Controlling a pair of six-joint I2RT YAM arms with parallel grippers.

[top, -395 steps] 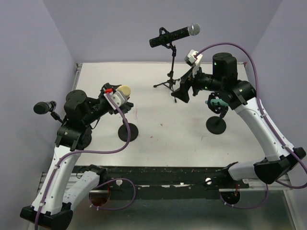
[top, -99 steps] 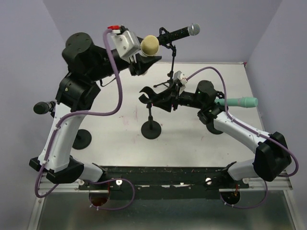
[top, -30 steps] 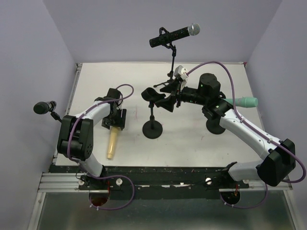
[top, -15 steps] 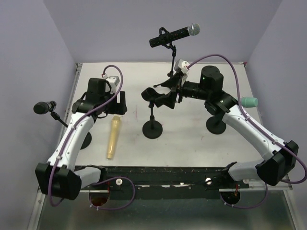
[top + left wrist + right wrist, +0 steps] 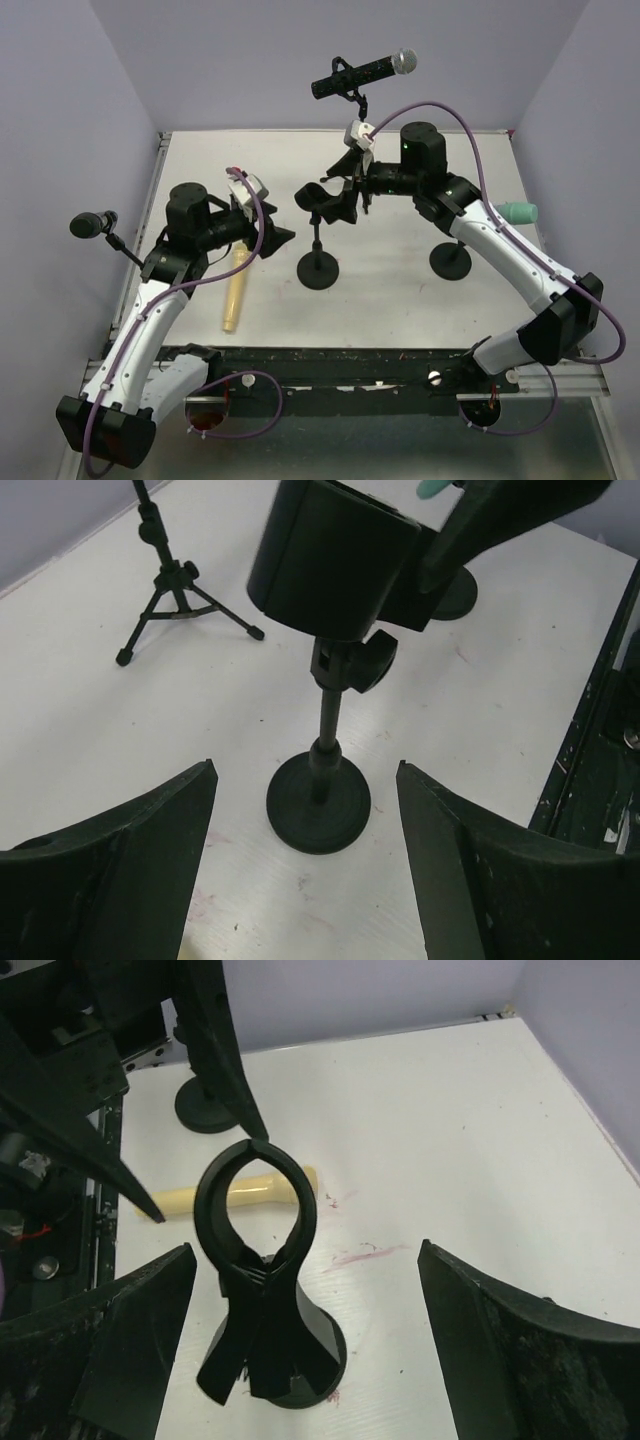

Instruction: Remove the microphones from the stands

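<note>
Bright, even, diffuse light from above. White desk (image 5: 400, 290) reads matte, evenly lit; only a faint soft shadow hugs the short black round-footed stand (image 5: 319, 270). Lilac walls (image 5: 250, 60) behind it flat-lit, uniform. Overhead view sharp throughout. Left wrist view: stand's foot crisp, black fingers (image 5: 120, 870) of the left pincer (image 5: 305, 767) below it dark, detail lost. Right wrist view: stand sharp, right pincer (image 5: 307, 1248) fingers (image 5: 500, 1360) beside it soft-edged, murky.

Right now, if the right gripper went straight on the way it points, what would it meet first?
The right gripper would likely meet the empty black ring-shaped microphone clip first, which sits centred ahead of it; depth is unclear.
</note>
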